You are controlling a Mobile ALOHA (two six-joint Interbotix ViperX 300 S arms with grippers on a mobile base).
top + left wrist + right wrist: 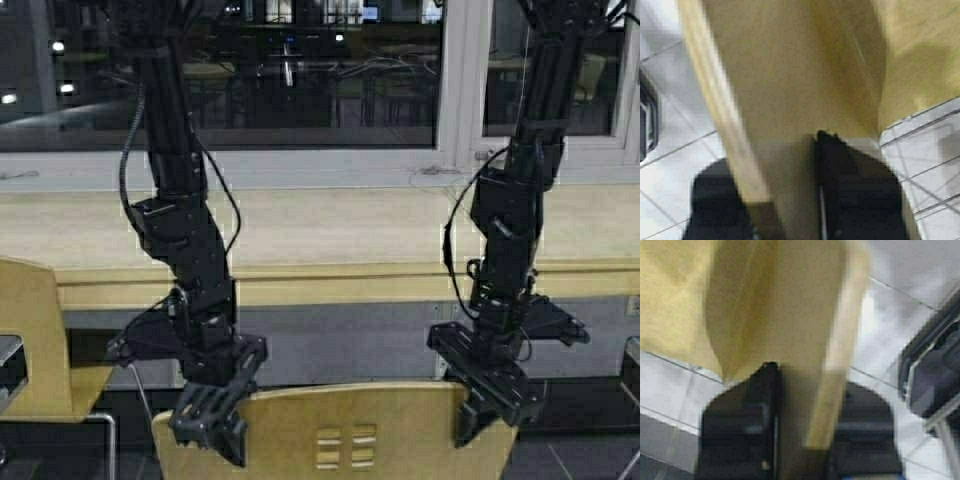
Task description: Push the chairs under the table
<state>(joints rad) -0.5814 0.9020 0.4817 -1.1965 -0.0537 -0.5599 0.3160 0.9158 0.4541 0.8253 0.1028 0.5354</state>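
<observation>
A tan wood chair (345,430) stands directly in front of me, and only its curved backrest with small cutouts shows at the bottom of the high view. My left gripper (213,417) is closing on the backrest's upper left edge, which runs between its fingers (855,195) as chair wood (790,90). My right gripper (488,402) is closing on the upper right corner; there the chair (790,315) fills the gap beside one finger (740,425). The long light-wood table (340,284) runs across just beyond it. A second chair (30,340) stands at the left edge.
Windows and a pale sill (300,170) back the table. Part of my own base (8,365) shows at the far left and another object (630,370) at the far right. Pale floor tiles (920,280) lie below.
</observation>
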